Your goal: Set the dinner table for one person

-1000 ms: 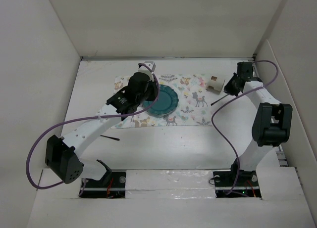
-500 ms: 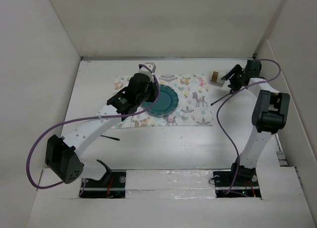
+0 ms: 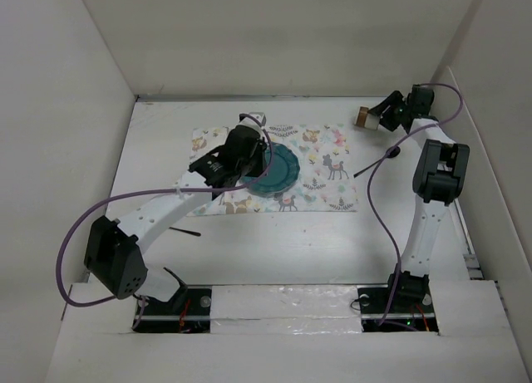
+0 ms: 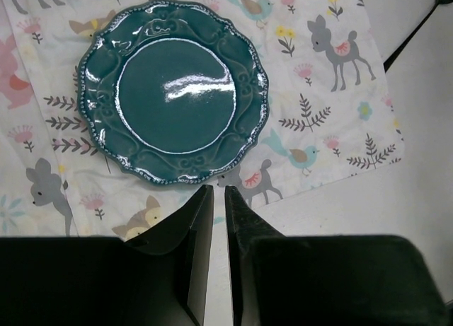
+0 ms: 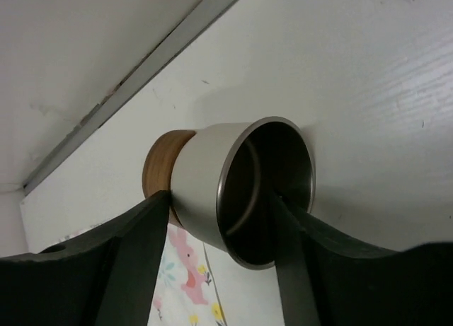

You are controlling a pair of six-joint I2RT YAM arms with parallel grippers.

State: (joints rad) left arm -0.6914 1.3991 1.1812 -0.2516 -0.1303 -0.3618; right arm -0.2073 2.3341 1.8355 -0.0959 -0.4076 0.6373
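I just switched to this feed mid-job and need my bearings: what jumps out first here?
The teal plate stands out most, sitting on the animal-print placemat mid-table, with the left gripper nearly closed and empty beside its rim. Near the far right corner, a metal-lined cup with a wooden base is tipped on its side between the wide-set fingers of the right gripper. Whether it is gripped is unclear.

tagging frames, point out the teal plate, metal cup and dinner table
teal plate (image 4: 173, 92), left wrist view, centre of its flat well
metal cup (image 5: 202, 174), right wrist view, outer side wall
dinner table (image 3: 274, 242), top external view, bare white surface
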